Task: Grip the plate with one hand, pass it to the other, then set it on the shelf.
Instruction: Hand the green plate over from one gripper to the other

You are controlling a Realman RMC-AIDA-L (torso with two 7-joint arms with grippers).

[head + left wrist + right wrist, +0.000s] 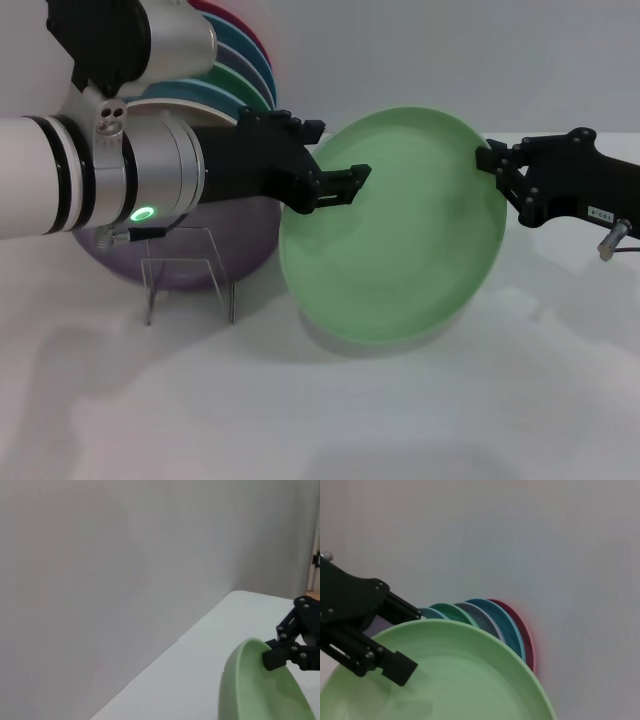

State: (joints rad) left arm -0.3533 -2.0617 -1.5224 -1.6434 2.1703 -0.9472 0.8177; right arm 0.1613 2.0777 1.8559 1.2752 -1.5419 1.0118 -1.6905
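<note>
Left claw [340, 187] and right claw [495, 165] face each other (only the right clamped).

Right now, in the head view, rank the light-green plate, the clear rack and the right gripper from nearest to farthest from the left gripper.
1. Light-green plate: the left gripper is at its rim.
2. Clear rack: below, under the left arm.
3. Right gripper: across the plate, on its far rim.

Round shallow matte light-green plate [395, 235] held tilted above table; black right gripper pinches rim at 2 o'clock [497, 165], left one open at 10.
</note>
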